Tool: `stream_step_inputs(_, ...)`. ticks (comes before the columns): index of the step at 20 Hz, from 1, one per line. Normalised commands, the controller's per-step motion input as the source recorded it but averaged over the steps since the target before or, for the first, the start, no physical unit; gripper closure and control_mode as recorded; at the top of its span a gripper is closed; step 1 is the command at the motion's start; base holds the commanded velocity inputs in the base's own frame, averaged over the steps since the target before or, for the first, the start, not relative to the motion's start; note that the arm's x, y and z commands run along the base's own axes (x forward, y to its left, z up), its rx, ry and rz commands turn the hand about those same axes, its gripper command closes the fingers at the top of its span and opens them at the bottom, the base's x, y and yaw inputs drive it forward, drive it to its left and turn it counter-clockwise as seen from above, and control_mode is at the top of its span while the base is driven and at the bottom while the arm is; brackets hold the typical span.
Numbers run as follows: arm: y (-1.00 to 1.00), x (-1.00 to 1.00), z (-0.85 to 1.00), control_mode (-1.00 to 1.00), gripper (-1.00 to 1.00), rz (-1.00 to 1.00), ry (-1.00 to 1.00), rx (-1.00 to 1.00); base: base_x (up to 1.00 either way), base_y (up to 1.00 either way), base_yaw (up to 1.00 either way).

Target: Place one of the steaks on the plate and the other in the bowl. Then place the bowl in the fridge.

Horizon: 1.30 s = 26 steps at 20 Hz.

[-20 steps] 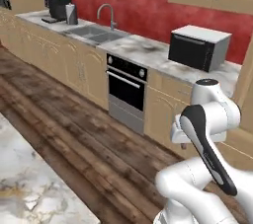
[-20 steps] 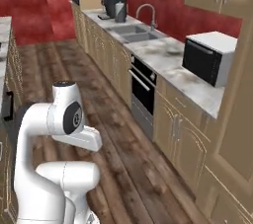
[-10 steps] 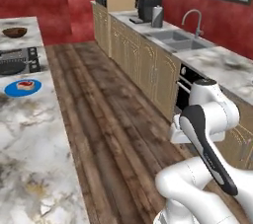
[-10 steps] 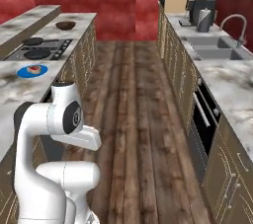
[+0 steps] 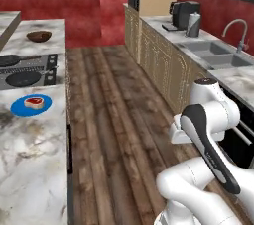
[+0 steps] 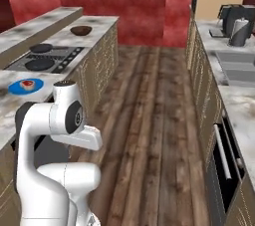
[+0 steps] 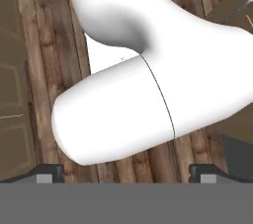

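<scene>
One plate [image 5: 31,105] with one steak [image 5: 34,102] — one bowl [image 5: 39,35] well apart.

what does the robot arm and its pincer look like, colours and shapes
The arm is glossy white, built of thick rounded tube-like links with bulbous joints. A dark grey to black band runs along one link, and a round dark grey cap sits on the joint in the right base view. No loose cables show. The pincer has two small dark, blocky finger tips set far apart.
</scene>
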Motion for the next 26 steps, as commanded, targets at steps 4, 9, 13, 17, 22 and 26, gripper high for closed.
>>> stream_step_inputs(4, 0.0, 0.0, 0.0, 1.0, -1.0, 0.0, 0.0, 0.0, 1.0, -0.18, 0.09)
stream_step_inputs(9, 0.0, 0.0, 0.0, 1.0, -1.0, 0.0, 0.0, 0.0, 1.0, -0.03, 0.09)
stream_step_inputs(13, 0.0, 0.0, 0.0, 1.0, -1.0, 0.0, 0.0, 0.0, 1.0, 0.0, 0.15)
stream_step_inputs(17, 0.0, 0.0, 0.0, 1.0, -1.0, 0.0, 0.0, 0.0, 1.0, 0.0, 0.19)
stream_step_inputs(22, 0.0, 0.0, 0.0, 1.0, -1.0, 0.0, 0.0, 0.0, 1.0, -0.1, 0.17)
stream_step_inputs(26, 0.0, 0.0, 0.0, 1.0, -1.0, 0.0, 0.0, 0.0, 1.0, -0.18, 0.31)
